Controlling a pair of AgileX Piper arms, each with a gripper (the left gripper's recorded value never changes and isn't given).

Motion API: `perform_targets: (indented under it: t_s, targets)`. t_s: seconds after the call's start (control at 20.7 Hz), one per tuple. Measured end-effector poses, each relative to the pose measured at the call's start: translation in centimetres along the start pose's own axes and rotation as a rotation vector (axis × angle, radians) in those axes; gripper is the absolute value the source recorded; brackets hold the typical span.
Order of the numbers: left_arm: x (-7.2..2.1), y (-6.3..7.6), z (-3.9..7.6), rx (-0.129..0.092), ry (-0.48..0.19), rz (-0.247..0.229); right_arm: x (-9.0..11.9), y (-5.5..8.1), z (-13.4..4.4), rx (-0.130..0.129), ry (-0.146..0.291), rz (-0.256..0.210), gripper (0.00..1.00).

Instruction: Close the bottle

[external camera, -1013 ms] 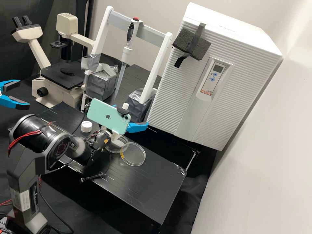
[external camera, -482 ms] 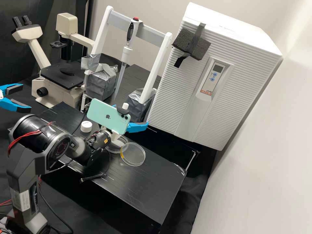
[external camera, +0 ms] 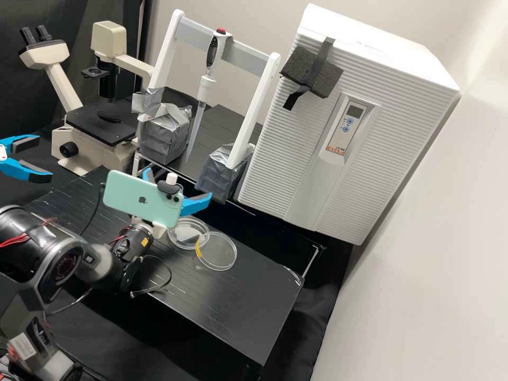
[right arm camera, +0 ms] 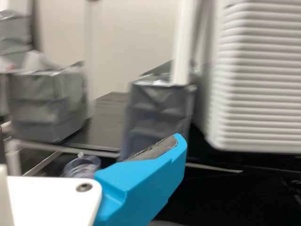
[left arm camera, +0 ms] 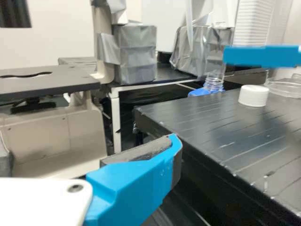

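White ribbed cabinet (external camera: 344, 121) stands at 2 o'clock in the high view, with a narrow dark gap between it and the bench. Black slatted bench (external camera: 238, 301) runs from 9 to 5 o'clock, and its long 6 o'clock edge drops to dark cloth. Beige microscope (external camera: 79, 121) sits at 10 o'clock. At 12 o'clock is the white stand (external camera: 254, 100), its feet wrapped in grey tape and a pipette (external camera: 203, 90) hanging from its bar.

The right arm (external camera: 47, 259) enters at 8 o'clock carrying a mint phone (external camera: 142, 198). The right gripper (external camera: 177, 185) is over the bench's far part, fingers apart. The left gripper (external camera: 43, 156) hangs at 9 o'clock, off the bench, fingers spread.

Two clear round dishes (external camera: 216, 251) lie touching at 4 o'clock of the phone, one with a yellow mark on its rim.

In the left wrist view the clear bottle (left arm camera: 214, 80) stands uncapped at the bench's far edge, below the right gripper's fingers; whether they touch it cannot be told. Its contents cannot be told either. The white round cap (left arm camera: 253, 95) lies on the bench near it, apart.
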Motion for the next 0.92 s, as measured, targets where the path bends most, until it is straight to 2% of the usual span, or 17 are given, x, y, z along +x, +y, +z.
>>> perform_targets:
  t_s: [0.1, 0.19, 0.29, 0.39, 0.48, 0.77, 0.92]
  targets:
    - [0.19, 0.2, 0.0, 0.007, -0.006, 0.005, -1.0, -1.2, 0.0, -0.003, 0.021, -0.048, 1.0]
    - [0.18, 0.2, 0.0, 0.006, -0.006, 0.005, -2.1, -2.3, 0.2, 0.002, 0.011, -0.096, 1.0]
    - [0.25, 0.3, 0.0, 0.01, -0.007, 0.009, -2.9, -3.0, 0.3, 0.009, 0.01, -0.121, 1.0]
    - [0.45, 0.6, -0.1, 0.019, -0.009, 0.018, -3.3, -3.3, 0.0, 0.016, 0.038, -0.127, 1.0]
    - [0.56, 0.7, -0.1, 0.022, -0.014, 0.021, -3.5, -3.8, -0.3, 0.01, 0.055, -0.146, 1.0]
    - [0.64, 0.9, -0.1, 0.027, -0.016, 0.024, -3.7, -4.0, -0.4, 0.011, 0.057, -0.156, 1.0]
    - [0.64, 0.9, -0.1, 0.027, -0.016, 0.024, -3.8, -3.8, -0.7, 0.009, 0.072, -0.148, 1.0]
